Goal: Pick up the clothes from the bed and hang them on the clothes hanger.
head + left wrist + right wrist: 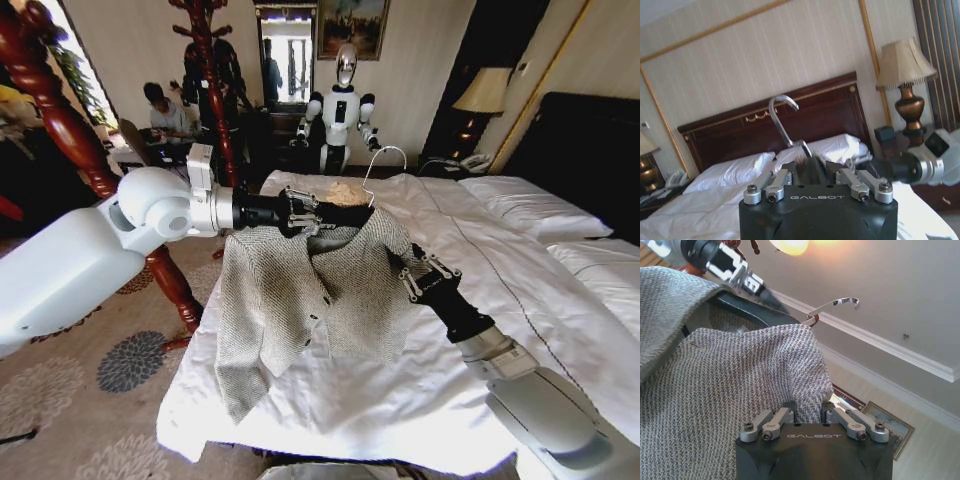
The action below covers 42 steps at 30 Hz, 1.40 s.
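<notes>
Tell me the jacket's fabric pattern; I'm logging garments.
Grey-beige speckled coarse knit on the jacket, clearest in the right wrist view.

In the head view's centre the jacket [320,290] hangs above the bed [560,300], the hanger [345,205] at its top. The left gripper [305,215] is at its upper left, the right gripper [410,270] at its right edge. Pillows [535,205] lie upper right.

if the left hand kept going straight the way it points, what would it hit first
Probably the hanger, at the top of the jacket; beyond it lies the bed. Depth is unclear.
</notes>
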### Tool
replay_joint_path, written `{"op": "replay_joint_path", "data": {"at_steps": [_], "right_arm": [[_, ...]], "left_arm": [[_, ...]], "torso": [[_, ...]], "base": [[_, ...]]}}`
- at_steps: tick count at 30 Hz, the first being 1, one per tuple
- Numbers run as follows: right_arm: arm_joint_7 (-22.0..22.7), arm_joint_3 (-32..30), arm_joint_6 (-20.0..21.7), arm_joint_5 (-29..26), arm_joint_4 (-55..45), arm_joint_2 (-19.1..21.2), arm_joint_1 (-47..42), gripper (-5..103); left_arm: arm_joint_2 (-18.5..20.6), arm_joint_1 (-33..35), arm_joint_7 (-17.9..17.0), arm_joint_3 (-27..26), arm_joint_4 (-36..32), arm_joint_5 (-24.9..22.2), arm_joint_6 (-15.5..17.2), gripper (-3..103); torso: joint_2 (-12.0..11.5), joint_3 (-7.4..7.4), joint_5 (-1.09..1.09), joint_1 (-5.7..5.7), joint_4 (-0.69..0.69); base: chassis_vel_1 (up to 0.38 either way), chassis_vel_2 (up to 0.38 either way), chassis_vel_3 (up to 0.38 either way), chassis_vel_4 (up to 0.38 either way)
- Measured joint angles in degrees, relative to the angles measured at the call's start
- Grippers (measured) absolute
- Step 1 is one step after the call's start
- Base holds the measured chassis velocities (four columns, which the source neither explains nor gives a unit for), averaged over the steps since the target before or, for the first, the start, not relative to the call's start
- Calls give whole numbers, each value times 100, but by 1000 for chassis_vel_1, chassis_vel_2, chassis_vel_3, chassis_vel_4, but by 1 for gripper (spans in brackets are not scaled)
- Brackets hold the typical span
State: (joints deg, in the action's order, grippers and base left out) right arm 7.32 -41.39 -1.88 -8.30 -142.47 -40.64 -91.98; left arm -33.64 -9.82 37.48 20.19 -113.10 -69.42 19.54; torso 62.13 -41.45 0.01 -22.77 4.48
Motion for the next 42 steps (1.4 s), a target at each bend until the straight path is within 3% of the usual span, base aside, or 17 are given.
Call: {"op": "replay_joint_path", "data": {"at_steps": [1,6,7,10,11,13,14,16,19,21,26,36,42], "right_arm": [[0,0,0,0,0,0,0,23],[-4,16,-3,68,69,-9,-10,23],[-4,16,-3,68,69,-9,-10,23],[-5,37,-3,70,113,20,35,23],[-5,37,-3,70,113,20,35,23],[-6,39,-3,70,186,64,67,23],[-6,39,-3,70,186,64,67,23],[-6,37,-3,70,227,76,99,23],[-6,55,14,60,227,71,155,23],[-6,64,20,55,210,69,159,23],[-6,62,32,41,104,83,134,23],[1,11,28,-49,-23,128,137,23],[1,27,28,-89,-12,156,202,23]], "left_arm": [[0,0,0,0,0,0,0,37],[332,214,-106,-577,-163,-507,-134,58],[332,214,-106,-577,-163,-507,-134,58],[797,698,-32,-1158,-304,-523,-139,75],[797,698,-32,-1158,-304,-523,-139,75],[1318,1433,391,-1765,-429,-339,-102,86],[1318,1433,391,-1765,-429,-339,-102,86],[1775,1961,1060,-2085,-538,-93,-164,95],[2030,2419,1613,-2399,-634,402,-211,100],[2047,2488,1625,-2429,-657,620,-212,100],[1931,2515,1229,-2372,-703,1129,-158,100],[1637,2027,1014,-1967,-533,1031,-27,100],[1674,2042,1132,-1925,-416,1074,-18,100]], "torso": [[0,0,0,0,0],[0,0,0,0,0],[0,0,0,0,0],[1,0,-1,0,2],[1,0,-1,0,2],[1,1,-5,1,-5],[1,1,-5,1,-5],[1,0,-3,1,-2],[2,1,0,2,-1],[2,1,0,2,1],[2,1,0,1,1],[1,0,0,1,2],[1,1,0,1,-2]], "base": [[0,0,0,0],[0,0,0,0],[0,0,0,0],[0,0,0,0],[0,0,0,0],[0,0,0,0],[0,0,0,0],[0,0,0,0],[0,0,0,0],[0,0,0,0],[0,0,0,0],[0,0,0,0],[0,0,0,0]]}}
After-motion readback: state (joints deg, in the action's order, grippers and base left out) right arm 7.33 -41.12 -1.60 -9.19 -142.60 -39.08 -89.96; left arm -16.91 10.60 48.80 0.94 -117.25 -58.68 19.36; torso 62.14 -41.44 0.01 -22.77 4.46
